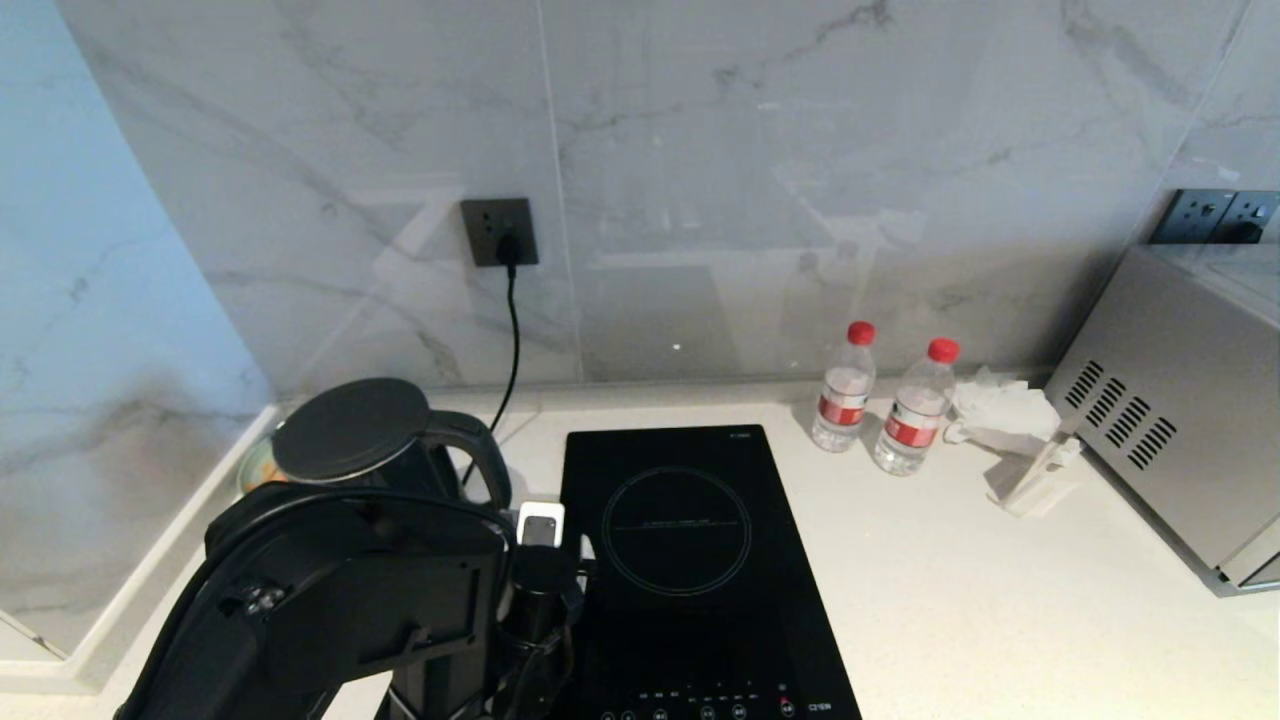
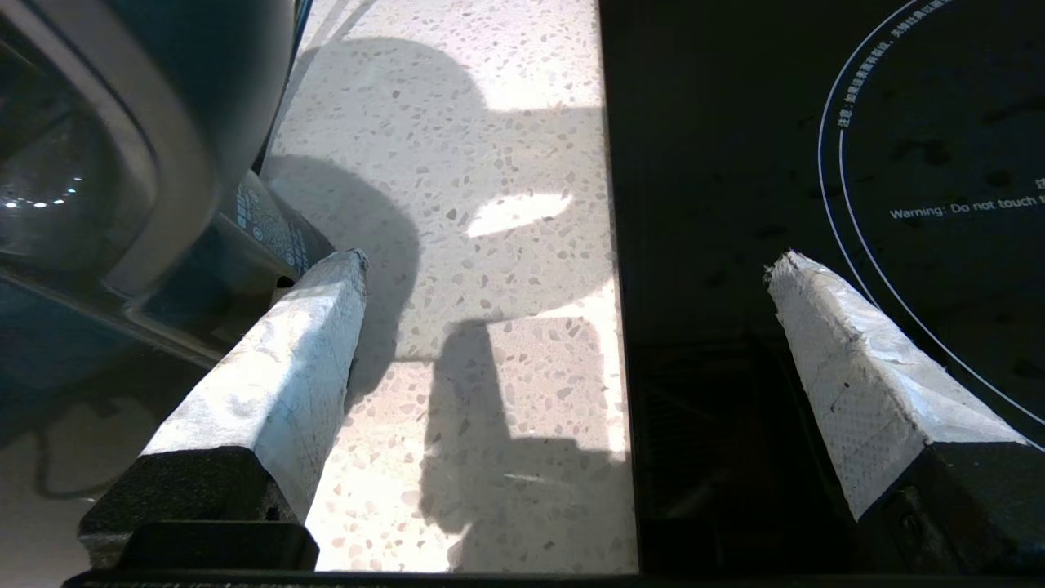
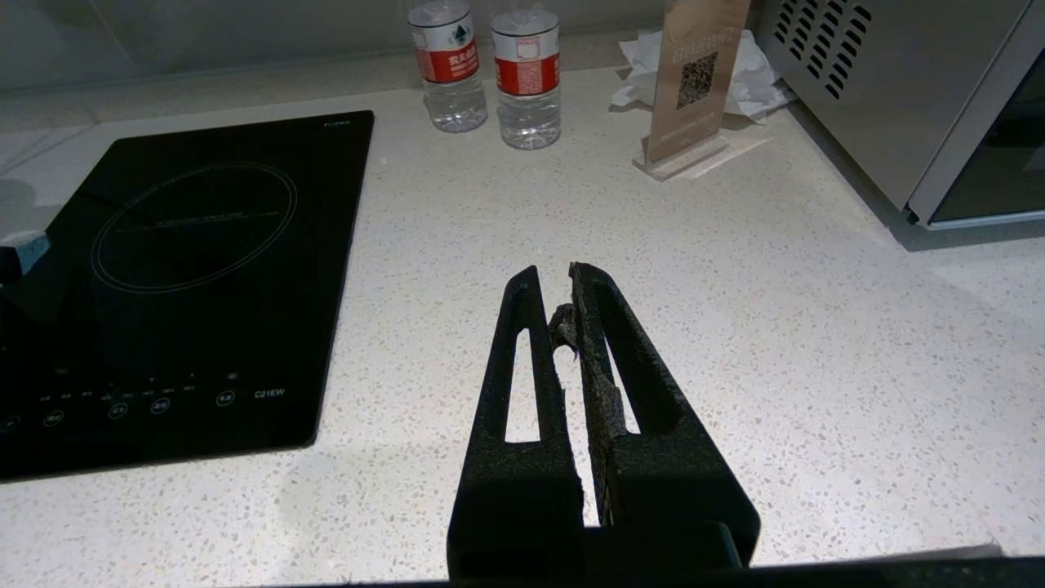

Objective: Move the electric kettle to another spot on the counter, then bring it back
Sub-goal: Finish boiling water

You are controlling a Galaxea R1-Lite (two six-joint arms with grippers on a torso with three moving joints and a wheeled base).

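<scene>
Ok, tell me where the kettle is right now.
In the head view the kettle stands on the counter at the left, in the back corner, just left of the hob and below the wall socket, behind the left arm.

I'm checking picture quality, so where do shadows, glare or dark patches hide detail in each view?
Head view: the glossy grey-veined marble wall mirrors the room; the dark left arm hides the black jug kettle's body. Left wrist view: hard shadows stripe the speckled white counter. Right wrist view: evenly lit.
</scene>
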